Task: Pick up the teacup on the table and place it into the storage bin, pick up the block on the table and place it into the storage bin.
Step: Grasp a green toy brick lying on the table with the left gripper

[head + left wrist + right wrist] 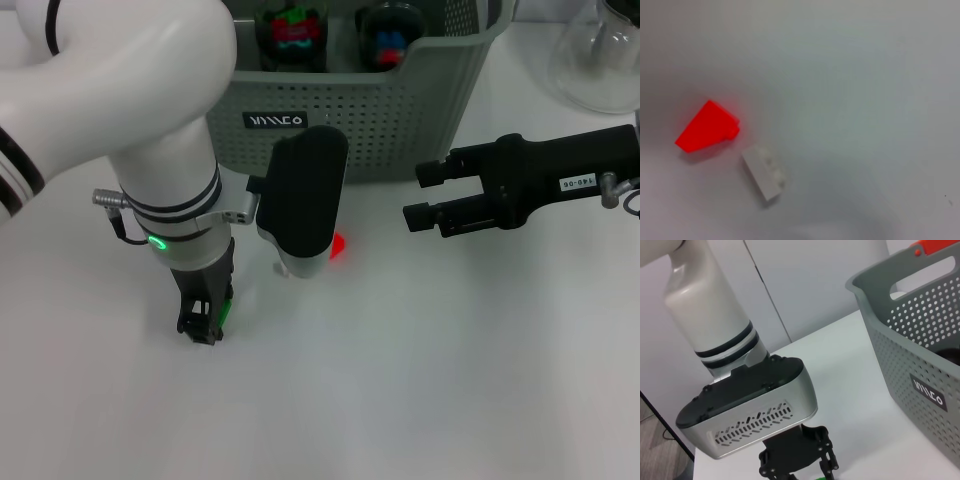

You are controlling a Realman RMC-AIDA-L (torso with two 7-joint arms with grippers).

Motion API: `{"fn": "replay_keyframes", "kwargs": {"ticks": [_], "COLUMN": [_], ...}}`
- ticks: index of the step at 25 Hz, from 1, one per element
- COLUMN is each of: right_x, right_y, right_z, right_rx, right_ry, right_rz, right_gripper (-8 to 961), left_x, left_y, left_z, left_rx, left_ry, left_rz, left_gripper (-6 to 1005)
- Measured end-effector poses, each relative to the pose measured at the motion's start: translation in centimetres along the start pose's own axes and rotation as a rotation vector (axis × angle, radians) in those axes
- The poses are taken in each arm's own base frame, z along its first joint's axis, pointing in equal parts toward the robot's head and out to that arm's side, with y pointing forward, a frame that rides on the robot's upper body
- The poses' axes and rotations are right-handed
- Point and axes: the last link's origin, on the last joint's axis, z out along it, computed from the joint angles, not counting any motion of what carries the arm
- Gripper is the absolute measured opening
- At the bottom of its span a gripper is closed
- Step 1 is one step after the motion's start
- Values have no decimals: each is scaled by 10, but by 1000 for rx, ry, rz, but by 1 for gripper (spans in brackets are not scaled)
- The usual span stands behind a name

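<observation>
The left gripper [203, 322] is being held straight down at the white table [420, 380], fingers still open and closing on a small green block [226, 309], pretty much touching the surface. The storage bin [400, 110] is sitting at about 1 o'clock from it, label facing out, with dark cups showing inside. A red block [707, 126] and a white block [765, 172] are lying just beside each other under the left wrist camera. The right gripper [422, 195] is being hovered over at 3 o'clock, well apart, jaws spread and empty. A glass flask [600, 60] is standing far off at 2 o'clock.
</observation>
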Motion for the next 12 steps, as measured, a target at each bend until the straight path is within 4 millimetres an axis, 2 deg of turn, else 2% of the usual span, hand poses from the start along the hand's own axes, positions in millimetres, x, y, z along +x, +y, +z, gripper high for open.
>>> {"fn": "replay_keyframes", "kwargs": {"ticks": [1, 6, 12], "right_x": [0, 0, 0], "right_y": [0, 0, 0], "right_z": [0, 0, 0], "right_rx": [0, 0, 1], "right_ry": [0, 0, -1], "right_rz": [0, 1, 1], "right_gripper": [780, 780, 780], "left_x": [0, -1, -1], "left_y": [0, -1, -1], "left_z": [0, 0, -1], "left_rx": [0, 1, 3], "left_ry": [1, 3, 6], "left_rz": [1, 4, -1], "left_gripper": [735, 504, 438]}}
